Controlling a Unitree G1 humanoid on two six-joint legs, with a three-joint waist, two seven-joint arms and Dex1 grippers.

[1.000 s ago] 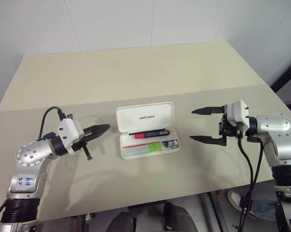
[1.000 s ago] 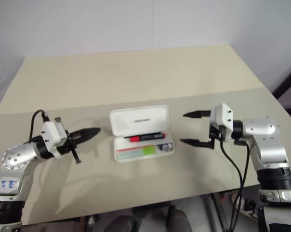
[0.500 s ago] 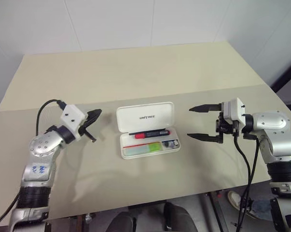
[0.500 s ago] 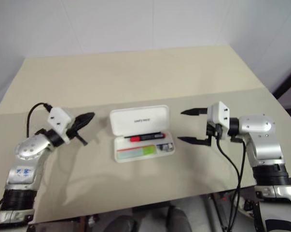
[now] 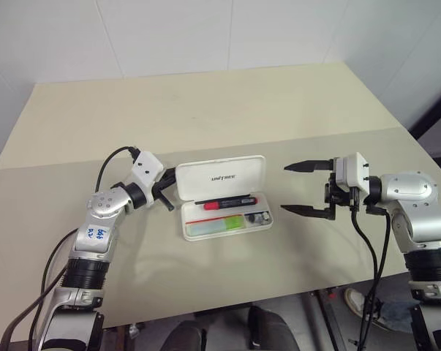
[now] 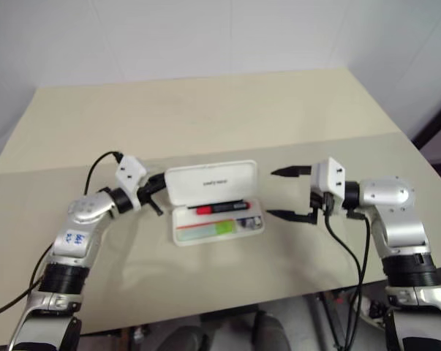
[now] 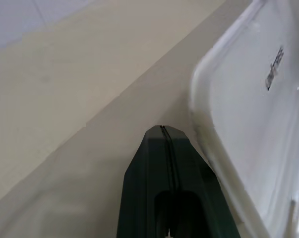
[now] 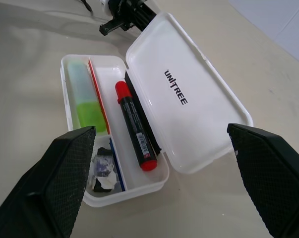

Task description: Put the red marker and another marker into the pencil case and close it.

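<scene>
I see the pencil case [image 5: 224,196] lying open near the middle of the beige surface [image 5: 205,110], its lid [image 5: 221,176] folded back away from me and resting tilted, with the dark lettering facing up. In the tray, the red marker [image 5: 227,203] lies lengthwise along the side next to the hinge, red cap toward my left. Beside it, on the nearer side of a thin red stick [image 8: 98,101], a flat pale-blue and lime-green item [image 5: 219,224] sits in its own slot. A few small dark and pale bits [image 8: 103,171] rest at the tray's right end, too small for me to tell what they are. Both markers, the red one and the black one beside it at the hinge, are inside the case and the lid is not yet down.

My left end effector [image 5: 164,191] has its two black fingers pressed together with nothing between them. It points roughly level toward the left end of the lid, tip just beside the lid's rounded corner; I cannot tell whether it touches. The left wrist view shows the joined fingers [image 7: 161,163] next to the lid's white rim.

My right end effector [image 5: 303,188] hangs to the right of the case, apart from it, fingers spread wide and empty, pointing toward the case.
</scene>
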